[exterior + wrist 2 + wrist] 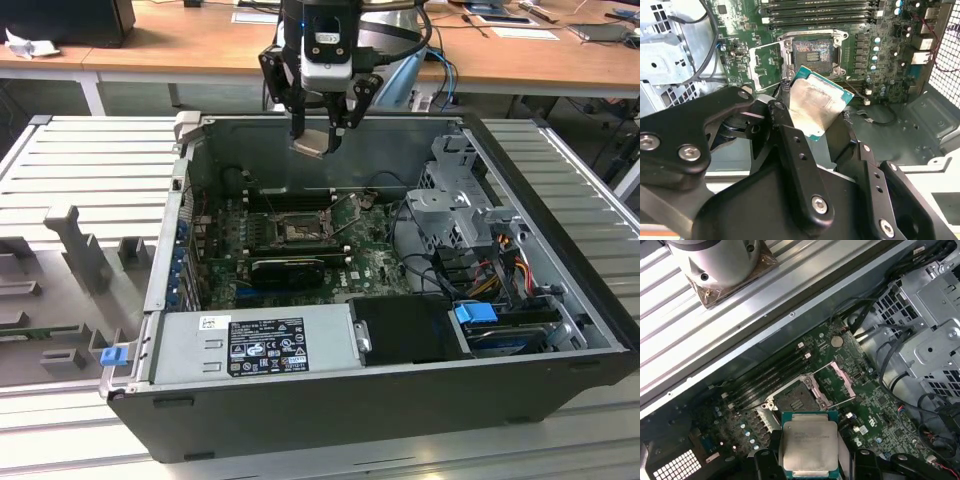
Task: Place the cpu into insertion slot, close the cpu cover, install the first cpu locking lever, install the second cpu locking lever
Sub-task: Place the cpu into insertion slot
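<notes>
The black gripper (320, 135) pinches the thin silvery square cpu (815, 102) by its edges above the black-framed insertion slot (812, 50). The slot's metal-frame cpu cover (764, 64) is lifted, probably to leave it free.

gripper (317, 136) grips the cpu (310, 146), tilted, above the open computer case (400, 410) | insertion slot (293, 232) on the green motherboard (372, 262) below, well apart from the cpu
</notes>
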`<state>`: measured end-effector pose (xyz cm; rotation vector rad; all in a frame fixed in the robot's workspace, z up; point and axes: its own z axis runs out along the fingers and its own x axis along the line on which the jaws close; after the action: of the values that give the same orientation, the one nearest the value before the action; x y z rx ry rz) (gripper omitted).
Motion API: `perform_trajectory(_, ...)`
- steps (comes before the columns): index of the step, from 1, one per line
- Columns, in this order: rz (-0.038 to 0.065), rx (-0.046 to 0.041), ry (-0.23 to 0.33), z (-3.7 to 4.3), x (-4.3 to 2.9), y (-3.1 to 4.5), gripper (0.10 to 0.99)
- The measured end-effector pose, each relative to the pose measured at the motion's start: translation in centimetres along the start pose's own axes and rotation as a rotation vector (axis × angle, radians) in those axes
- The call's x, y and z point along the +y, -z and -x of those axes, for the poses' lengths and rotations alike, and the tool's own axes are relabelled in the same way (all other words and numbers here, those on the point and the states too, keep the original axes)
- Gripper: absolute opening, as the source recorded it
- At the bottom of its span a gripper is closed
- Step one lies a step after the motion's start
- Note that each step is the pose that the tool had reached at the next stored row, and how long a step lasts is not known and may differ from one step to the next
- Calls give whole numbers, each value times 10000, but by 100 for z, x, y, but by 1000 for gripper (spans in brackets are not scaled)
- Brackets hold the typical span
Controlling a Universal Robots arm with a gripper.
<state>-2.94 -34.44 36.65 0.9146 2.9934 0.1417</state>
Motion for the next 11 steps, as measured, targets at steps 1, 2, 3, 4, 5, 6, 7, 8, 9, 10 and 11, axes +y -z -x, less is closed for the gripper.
perform_trajectory(1, 1, -5, -63, 0, 0, 0, 525)
perform_trajectory(2, 3, -16, -174, 0, 0, -1, 525)
perform_trajectory(3, 4, -21, -234, 0, 0, -1, 525)
perform_trajectory(4, 6, -27, -306, 0, 0, -1, 525)
perform_trajectory(5, 8, -43, -482, 0, 0, -2, 525)
perform_trajectory(6, 11, -55, -622, 0, 0, -3, 525)
perform_trajectory(7, 13, -65, -730, 0, 0, -3, 525)
perform_trajectory(8, 15, -78, -868, 0, 0, -4, 525)
perform_trajectory(9, 17, -85, -949, 0, 0, -4, 525)
perform_trajectory(10, 19, -92, -1038, 0, 0, -4, 525)
perform_trajectory(11, 21, -102, -1142, 0, 0, -5, 525)
